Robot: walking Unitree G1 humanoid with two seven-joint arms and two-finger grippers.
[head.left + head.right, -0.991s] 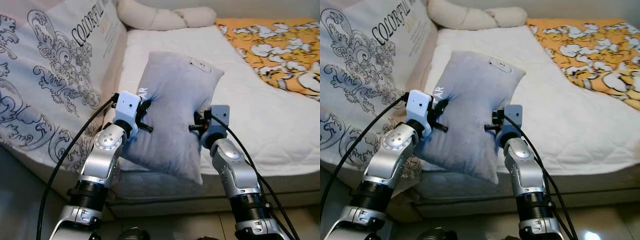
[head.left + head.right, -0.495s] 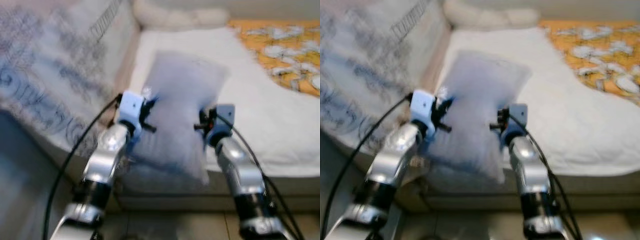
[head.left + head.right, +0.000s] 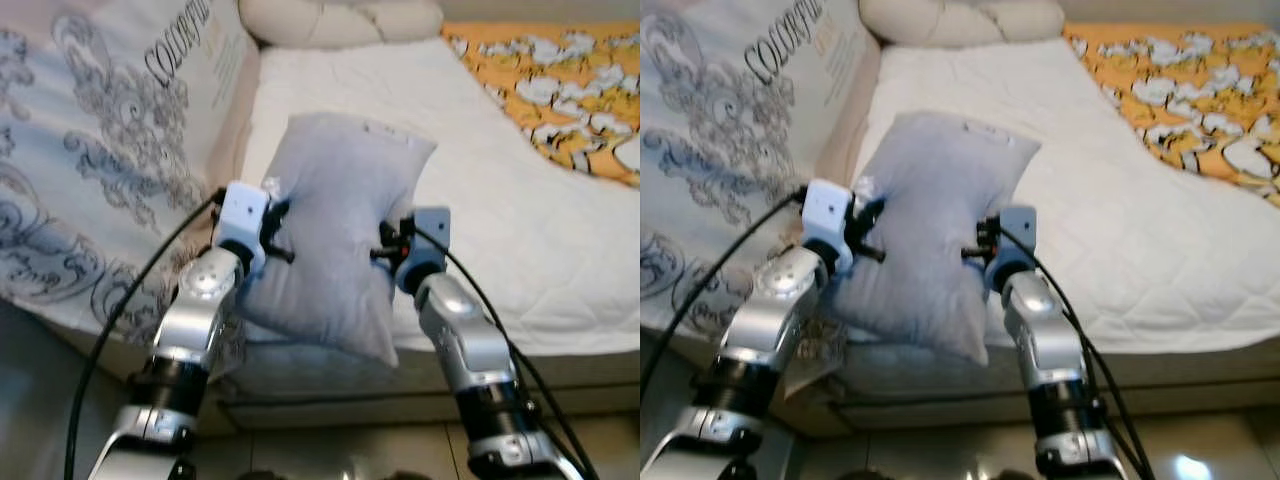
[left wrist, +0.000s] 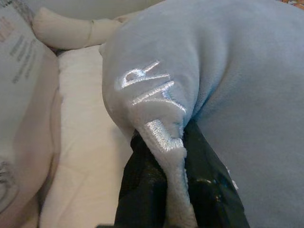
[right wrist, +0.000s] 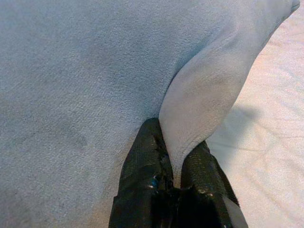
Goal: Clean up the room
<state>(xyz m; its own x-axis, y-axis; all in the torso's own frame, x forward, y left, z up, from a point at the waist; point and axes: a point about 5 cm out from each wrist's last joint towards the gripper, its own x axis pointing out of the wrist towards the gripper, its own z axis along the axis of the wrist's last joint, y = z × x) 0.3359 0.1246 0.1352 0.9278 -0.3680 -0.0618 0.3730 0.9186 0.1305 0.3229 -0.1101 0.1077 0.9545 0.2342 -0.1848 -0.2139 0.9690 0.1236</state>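
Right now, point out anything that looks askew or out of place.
The grey pillow hangs tilted over the bed's near edge, not lying flat. The left pincer and right pincer each pinch a fold of its fabric. The patterned duvet is heaped along the bed's left side.

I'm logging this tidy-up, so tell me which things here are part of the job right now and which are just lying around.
In the job:
grey pillow, pinched on both sides
left gripper, jaws shut on it
right gripper, jaws shut on it

Lying about:
white mattress
orange patterned blanket
cream knotted cushion
printed quilt
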